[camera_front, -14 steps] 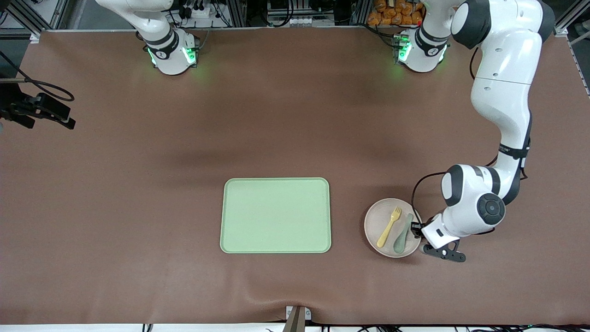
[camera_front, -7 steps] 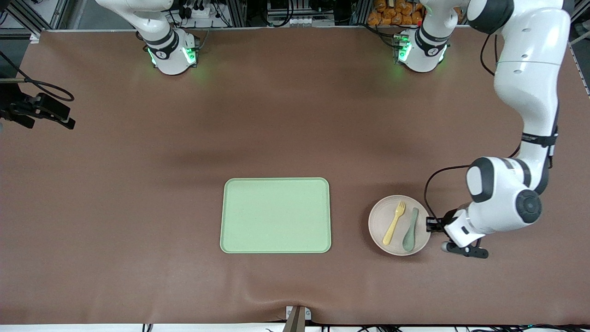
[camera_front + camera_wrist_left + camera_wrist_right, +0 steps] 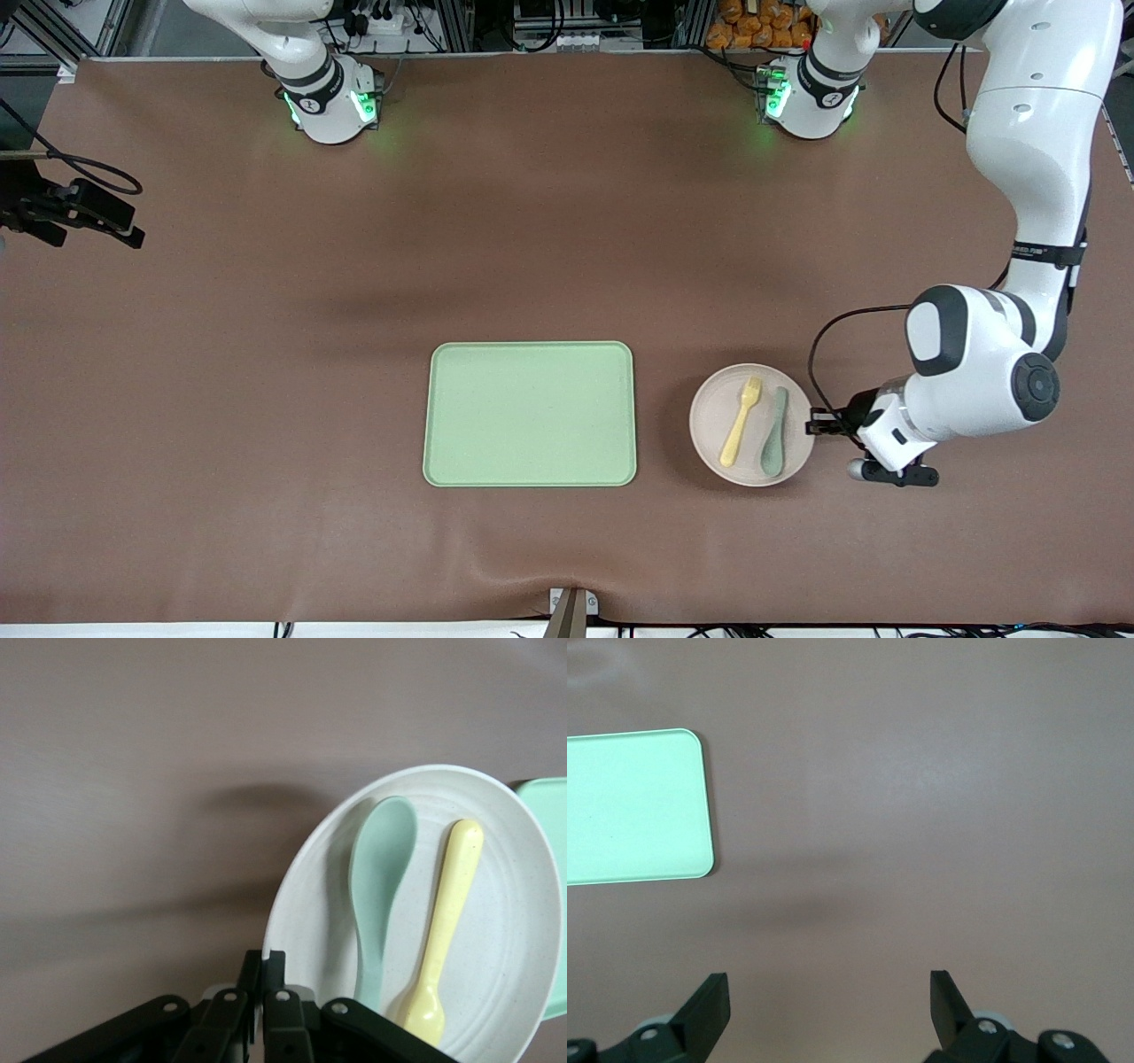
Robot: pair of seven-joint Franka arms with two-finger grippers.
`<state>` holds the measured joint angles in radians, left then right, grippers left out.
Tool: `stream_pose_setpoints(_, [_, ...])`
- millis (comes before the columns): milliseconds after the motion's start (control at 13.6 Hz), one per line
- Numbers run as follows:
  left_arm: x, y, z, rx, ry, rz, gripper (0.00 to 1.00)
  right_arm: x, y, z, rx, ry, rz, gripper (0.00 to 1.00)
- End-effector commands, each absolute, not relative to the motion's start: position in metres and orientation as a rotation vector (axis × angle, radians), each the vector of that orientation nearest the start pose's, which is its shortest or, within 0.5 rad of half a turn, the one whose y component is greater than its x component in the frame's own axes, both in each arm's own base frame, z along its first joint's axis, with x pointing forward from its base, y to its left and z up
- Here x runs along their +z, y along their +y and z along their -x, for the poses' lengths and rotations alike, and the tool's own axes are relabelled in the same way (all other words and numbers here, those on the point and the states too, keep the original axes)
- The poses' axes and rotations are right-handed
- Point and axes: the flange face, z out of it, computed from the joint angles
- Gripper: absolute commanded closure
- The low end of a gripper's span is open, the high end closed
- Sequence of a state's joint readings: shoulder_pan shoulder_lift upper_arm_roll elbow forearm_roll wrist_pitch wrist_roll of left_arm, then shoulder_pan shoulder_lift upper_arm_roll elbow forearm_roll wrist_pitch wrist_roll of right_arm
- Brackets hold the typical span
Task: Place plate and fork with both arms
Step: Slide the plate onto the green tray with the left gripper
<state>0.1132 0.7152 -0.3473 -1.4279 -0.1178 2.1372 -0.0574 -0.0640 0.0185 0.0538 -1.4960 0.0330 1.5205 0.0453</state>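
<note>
Your plate is held in the air beside the tray, toward the left arm's end, carrying the fork and a spoon. Left gripper has its jaws pinched on the plate's rim, and the plate has moved closer to the tray than half a second ago. Right gripper waits over bare table, jaws wide and empty.

1. We see the plate cut off by the left wrist view's edge, and the fork's tines are hidden by the left gripper.
2. The tray runs off the right wrist view's edge.
3. In the front view the right gripper lies near the left edge.
</note>
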Motion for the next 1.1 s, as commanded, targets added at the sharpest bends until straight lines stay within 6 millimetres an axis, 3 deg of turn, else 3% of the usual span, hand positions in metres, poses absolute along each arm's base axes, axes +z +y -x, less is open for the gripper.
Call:
stream_pose_setpoints(0, [0.315, -0.182, -0.699, 0.087, -0.089, 3.481, 1.0, 0.647, -0.005, -0.556, -0.004, 0.073, 3.106, 0.0])
stream_pose_setpoints(221, [0.31, -0.276, -0.675, 0.169, -0.211, 3.465, 1.0, 0.647, -0.005, -0.556, -0.004, 0.073, 3.106, 0.0])
stream_pose_setpoints(515, [0.29, -0.369, -0.657, 0.078, -0.385, 3.477, 1.0, 0.647, -0.005, -0.557, -0.007, 0.075, 3.105, 0.0])
stream_pose_setpoints(736, [0.259, -0.417, -0.64, -0.057, -0.56, 3.471, 1.0, 0.647, -0.005, -0.556, -0.004, 0.073, 3.106, 0.0])
stream_pose_setpoints(883, [0.242, -0.435, -0.63, -0.116, -0.563, 3.442, 1.0, 0.647, -0.005, -0.557, -0.007, 0.073, 3.105, 0.0])
stream_pose_setpoints(1030, [0.234, -0.438, -0.627, -0.139, -0.526, 3.436, 1.0, 0.647, -0.005, -0.557, -0.007, 0.073, 3.105, 0.0])
